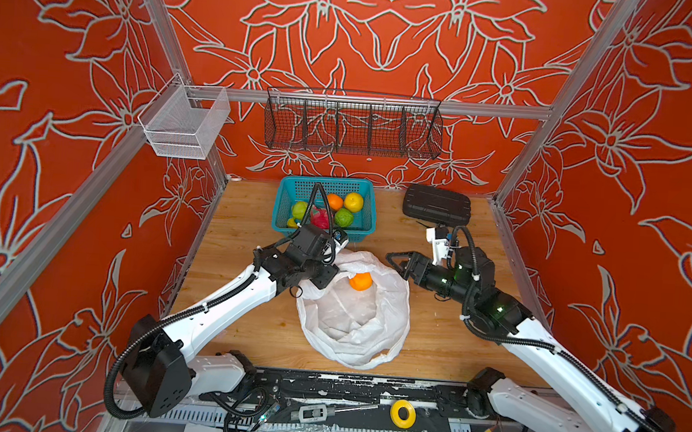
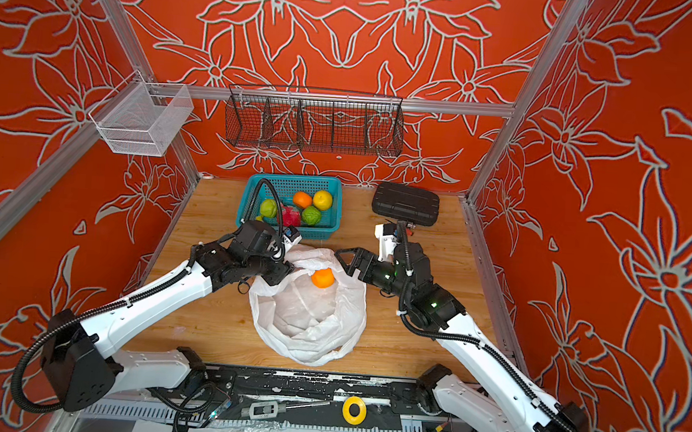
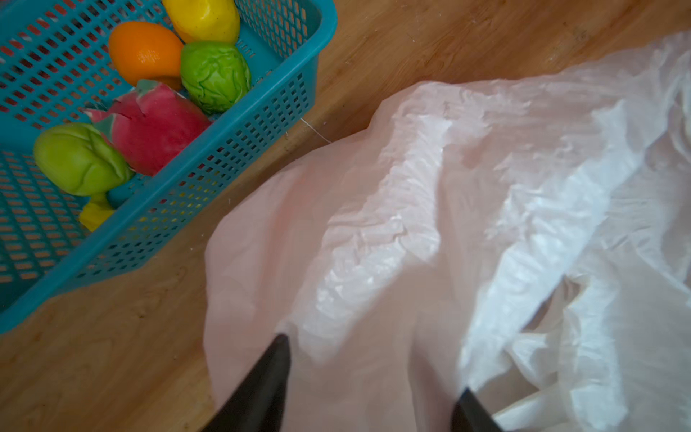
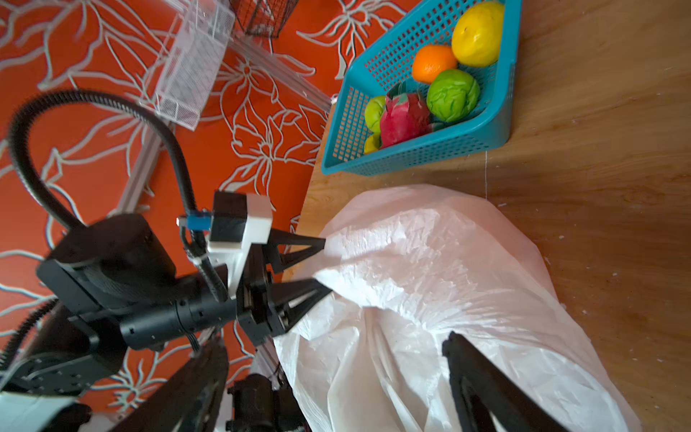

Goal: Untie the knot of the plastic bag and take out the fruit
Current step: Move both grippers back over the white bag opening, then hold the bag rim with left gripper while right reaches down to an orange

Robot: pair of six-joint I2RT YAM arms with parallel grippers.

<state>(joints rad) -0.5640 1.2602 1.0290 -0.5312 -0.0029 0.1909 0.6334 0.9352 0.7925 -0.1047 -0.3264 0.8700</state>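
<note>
The plastic bag (image 1: 353,330) lies in the middle of the wooden table with its mouth standing open; no knot shows. One orange fruit (image 1: 360,281) sits inside at the far rim, also seen in a top view (image 2: 323,278). My left gripper (image 4: 323,266) is at the bag's far left rim. Its jaws stand apart, astride a fold of the film (image 3: 374,370). My right gripper (image 1: 393,262) hangs open at the bag's far right side, with the bag below its spread fingers (image 4: 471,359).
A teal basket (image 1: 281,198) behind the bag holds an orange (image 3: 144,50), a yellow fruit, two green ones and a dragon fruit (image 3: 160,123). A black case (image 1: 437,204) lies at the back right. Wire baskets hang on the walls. A yellow tape roll (image 1: 402,413) lies on the front rail.
</note>
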